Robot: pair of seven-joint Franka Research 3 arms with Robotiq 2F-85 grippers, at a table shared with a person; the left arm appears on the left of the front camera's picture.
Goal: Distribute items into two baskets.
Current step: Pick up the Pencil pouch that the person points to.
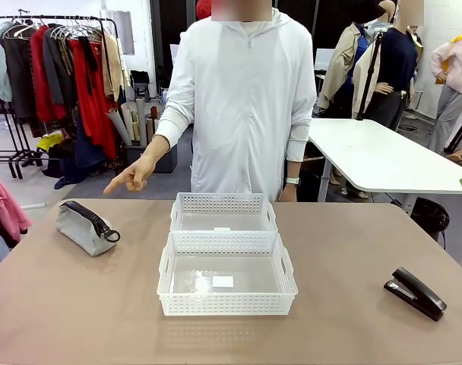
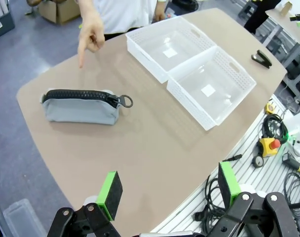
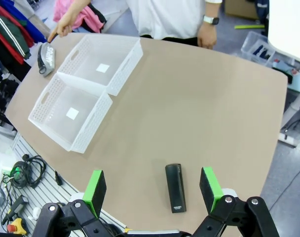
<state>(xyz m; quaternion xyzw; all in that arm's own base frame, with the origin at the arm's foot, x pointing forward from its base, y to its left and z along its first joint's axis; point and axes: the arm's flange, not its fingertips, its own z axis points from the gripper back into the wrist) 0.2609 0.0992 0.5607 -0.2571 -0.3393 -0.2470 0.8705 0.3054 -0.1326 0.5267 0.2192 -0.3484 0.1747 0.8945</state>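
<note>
black, with green pads standing far apart, the right pincer is hanging wide open and empty above the near right part of the table. the stapler is lying flat ahead of it, in line with the gap between the two fingers and a little nearer one of them. its long axis is running across the line from pad to pad, so the jaws are lined up to go either side of its narrow width; a move forward as well as down is looking necessary. it is looking black, slim, hard and closed.

the left pincer is likewise gaping wide with nothing in it, above the table's near left edge. the pouch is lying well ahead of it on the left side, its long axis running roughly along the line between the pads, so i am judging that the wrist needs turning first. it is looking grey and soft, with a black zip along the top and a ring pull at one end.

farther in, at the middle, two white baskets are sitting end to end and touching, both empty, the near basket looking larger than the far basket. beyond the pouch, the person's hand is pointing a finger down near it.
</note>
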